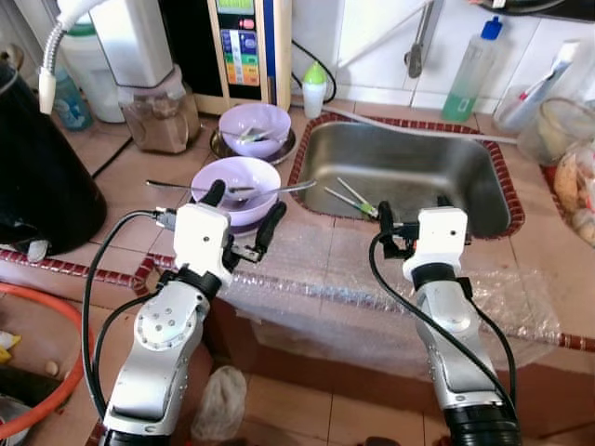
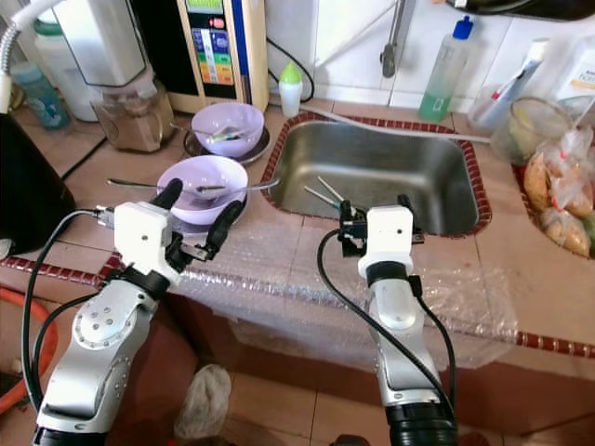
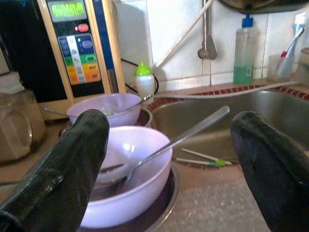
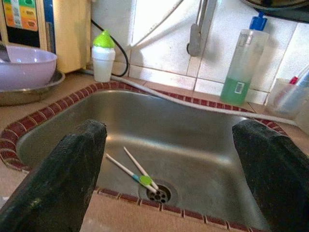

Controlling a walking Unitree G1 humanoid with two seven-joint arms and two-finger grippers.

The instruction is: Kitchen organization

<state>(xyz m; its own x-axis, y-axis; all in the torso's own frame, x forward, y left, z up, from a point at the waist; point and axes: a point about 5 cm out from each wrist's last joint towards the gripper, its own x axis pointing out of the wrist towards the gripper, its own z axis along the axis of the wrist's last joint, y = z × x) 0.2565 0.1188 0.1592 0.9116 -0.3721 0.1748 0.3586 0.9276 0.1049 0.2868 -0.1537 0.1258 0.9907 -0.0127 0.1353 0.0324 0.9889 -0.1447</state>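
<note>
Left gripper (image 1: 244, 212): held spread and empty, just short of the near purple bowl (image 1: 237, 190).
Right gripper (image 4: 169, 159): held spread and empty over the sink (image 1: 409, 167) edge.
Task items: a spoon (image 3: 174, 142) was seen leaning in the near bowl; chopsticks (image 4: 133, 171) were seen lying by the drain.
Advice: the bowl's rim is best approached level, with the spoon handle kept clear, so nothing is tipped.
</note>
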